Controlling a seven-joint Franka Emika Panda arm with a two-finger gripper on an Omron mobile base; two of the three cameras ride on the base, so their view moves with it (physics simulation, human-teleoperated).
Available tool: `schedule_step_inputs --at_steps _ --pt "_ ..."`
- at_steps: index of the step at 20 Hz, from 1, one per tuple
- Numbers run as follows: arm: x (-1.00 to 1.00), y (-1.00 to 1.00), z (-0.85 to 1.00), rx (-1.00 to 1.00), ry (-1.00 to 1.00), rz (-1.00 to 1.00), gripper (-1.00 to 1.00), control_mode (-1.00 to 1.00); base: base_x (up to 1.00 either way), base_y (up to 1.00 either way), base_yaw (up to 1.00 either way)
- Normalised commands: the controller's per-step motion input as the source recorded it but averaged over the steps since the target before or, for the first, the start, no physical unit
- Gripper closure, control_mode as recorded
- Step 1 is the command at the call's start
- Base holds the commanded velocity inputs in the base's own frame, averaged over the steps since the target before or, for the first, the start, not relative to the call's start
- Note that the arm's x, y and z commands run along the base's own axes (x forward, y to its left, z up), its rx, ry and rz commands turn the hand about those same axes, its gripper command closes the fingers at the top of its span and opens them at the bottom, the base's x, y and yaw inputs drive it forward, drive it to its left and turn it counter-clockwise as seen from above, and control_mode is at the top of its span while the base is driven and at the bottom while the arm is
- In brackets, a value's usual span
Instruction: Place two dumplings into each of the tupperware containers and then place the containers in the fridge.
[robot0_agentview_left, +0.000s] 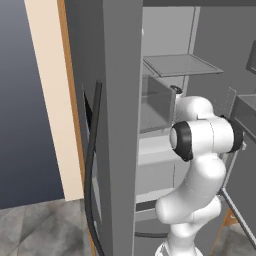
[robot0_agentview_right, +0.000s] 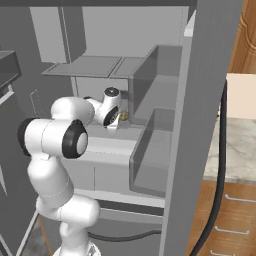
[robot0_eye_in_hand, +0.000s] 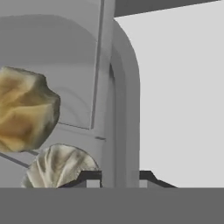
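My gripper (robot0_eye_in_hand: 119, 177) reaches into the open fridge (robot0_agentview_right: 215, 100), just above a pale middle shelf (robot0_agentview_right: 107, 145). Its two dark fingertips (robot0_eye_in_hand: 89, 177) stand on either side of the rounded wall of a translucent grey tupperware container (robot0_eye_in_hand: 122, 109) and are shut on it. Two dumplings lie inside this box: a golden-tan one (robot0_eye_in_hand: 26, 113) at the left and a paler pleated one (robot0_eye_in_hand: 61, 168) beside the fingertips. In the right base view the gripper (robot0_agentview_right: 120, 119) shows past the arm's elbow, with a tan speck of dumpling (robot0_agentview_right: 123, 116) at it. The rest of the container is hidden there.
Both fridge doors (robot0_agentview_left: 120, 100) stand open on either side of the arm, each with translucent door bins (robot0_agentview_right: 150, 155) (robot0_agentview_left: 157, 107) close to the hand. An upper shelf (robot0_agentview_left: 180, 65) hangs above. Pale drawers (robot0_agentview_right: 100, 177) sit below. A marble counter (robot0_agentview_right: 240, 145) lies right of the fridge.
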Motion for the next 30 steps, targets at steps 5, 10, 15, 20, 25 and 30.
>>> schedule_step_inputs --at_steps 5,10,15,20,25,30 --pt "0.58 0.00 -0.05 0.00 0.00 0.00 1.00 -1.00 0.00 0.00 0.00" --pt "0.22 0.01 -0.04 0.00 -0.03 0.00 -1.00 -1.00 0.00 0.00 0.00" --pt "-0.07 0.00 -0.24 0.00 -0.26 0.00 -1.00 -1.00 0.00 0.00 0.00" --pt "-0.17 0.00 0.06 0.03 -0.31 0.00 -1.00 -1.00 0.00 0.00 0.00" --pt "-0.40 -0.23 0.65 0.04 0.09 -0.03 -1.00 -1.00 0.00 0.00 0.00" --pt "-0.21 -0.13 0.80 0.02 0.18 -0.04 -1.00 -1.00 0.00 0.00 0.00"
